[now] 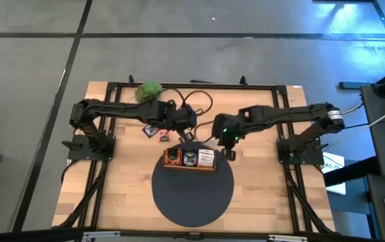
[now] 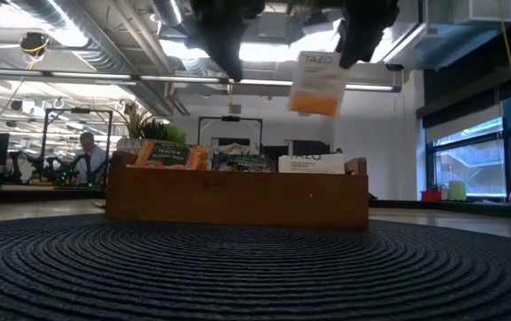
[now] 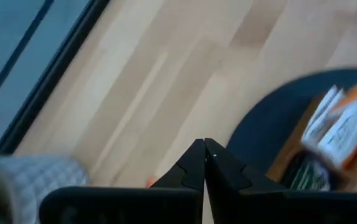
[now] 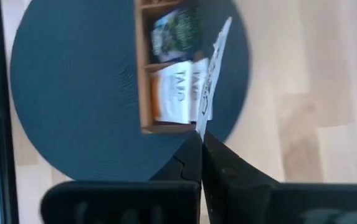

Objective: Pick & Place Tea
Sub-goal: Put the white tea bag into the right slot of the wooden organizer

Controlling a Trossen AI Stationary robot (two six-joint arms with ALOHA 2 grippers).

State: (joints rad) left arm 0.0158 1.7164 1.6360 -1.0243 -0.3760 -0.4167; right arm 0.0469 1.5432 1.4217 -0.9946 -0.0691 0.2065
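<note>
A brown wooden tray [image 1: 189, 167] stands on a dark round mat [image 1: 192, 195]. Its three parts hold orange [image 2: 168, 155], black-green [image 2: 247, 162] and white [image 2: 313, 163] tea packets. My right gripper [image 1: 227, 144] is just right of the tray's right end, shut on a white-orange packet [image 2: 317, 85] that hangs above the tray. My left gripper [image 1: 187, 134] is shut and holds nothing, above the table just beyond the tray's far side. Two loose packets [image 1: 150, 129], [image 1: 162, 136] lie flat on the wood to the left of it. My right gripper pinches the white-orange packet between its two fingers at the packet's upper edge [image 4: 202, 126], coming from above and pointing down. The packet hangs below the fingers, lifted clear, above the tray's right end [image 2: 353, 192].
A small green plant [image 1: 150, 91] stands near the table's far edge, behind the left arm. Black cables [image 1: 202, 101] loop across the far middle of the table. Bare wood lies left and right of the mat.
</note>
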